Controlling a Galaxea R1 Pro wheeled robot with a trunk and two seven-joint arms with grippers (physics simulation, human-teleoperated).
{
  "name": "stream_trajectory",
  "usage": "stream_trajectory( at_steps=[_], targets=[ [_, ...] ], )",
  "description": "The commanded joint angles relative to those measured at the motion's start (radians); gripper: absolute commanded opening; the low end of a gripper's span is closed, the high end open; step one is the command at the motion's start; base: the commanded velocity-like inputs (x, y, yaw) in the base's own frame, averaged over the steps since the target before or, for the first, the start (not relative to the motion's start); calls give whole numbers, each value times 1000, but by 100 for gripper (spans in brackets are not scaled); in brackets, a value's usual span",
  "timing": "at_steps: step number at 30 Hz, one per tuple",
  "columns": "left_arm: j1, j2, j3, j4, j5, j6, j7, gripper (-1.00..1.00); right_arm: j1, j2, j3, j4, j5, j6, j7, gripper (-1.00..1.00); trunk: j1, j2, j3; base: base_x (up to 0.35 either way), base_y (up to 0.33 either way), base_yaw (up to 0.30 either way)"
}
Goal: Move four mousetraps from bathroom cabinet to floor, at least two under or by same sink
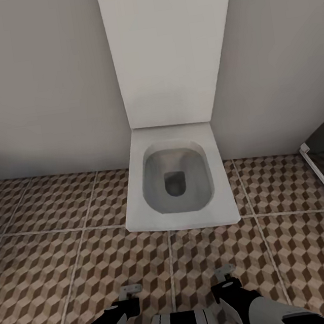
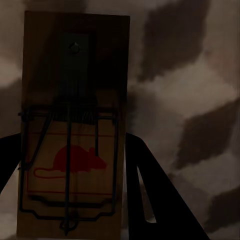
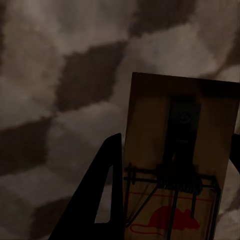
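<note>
Now I hold one mousetrap (image 2: 70, 130) pinched in my left gripper (image 2: 72, 190), another mousetrap (image 3: 180, 165) in my right gripper (image 3: 172, 200), above the bathroom floor (image 1: 64, 236).

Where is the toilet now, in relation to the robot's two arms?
In the head view the toilet stands straight ahead against the wall, on the cube-pattern bathroom floor, beyond the left tool and right tool.

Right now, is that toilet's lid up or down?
Up. The toilet shows its open bowl, and the white lid stands raised against the wall behind it.
</note>
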Motion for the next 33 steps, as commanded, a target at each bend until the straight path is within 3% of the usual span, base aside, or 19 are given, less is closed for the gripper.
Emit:
stream_trajectory(
  at_steps=[1,17,33],
  targets=[
    [0,0,-9,-1,7,3,4,-100,0,0,-3,-2,9,7,-2,-100,0,0,-1,6,-5,0],
    [0,0,-9,-1,7,3,4,-100,0,0,-3,-2,9,9,-1,-100,0,0,-1,1,-1,-1],
    [0,2,-9,-1,7,3,4,-100,0,0,-4,-2,7,7,-1,-100,0,0,-1,0,0,-84]
  ],
)
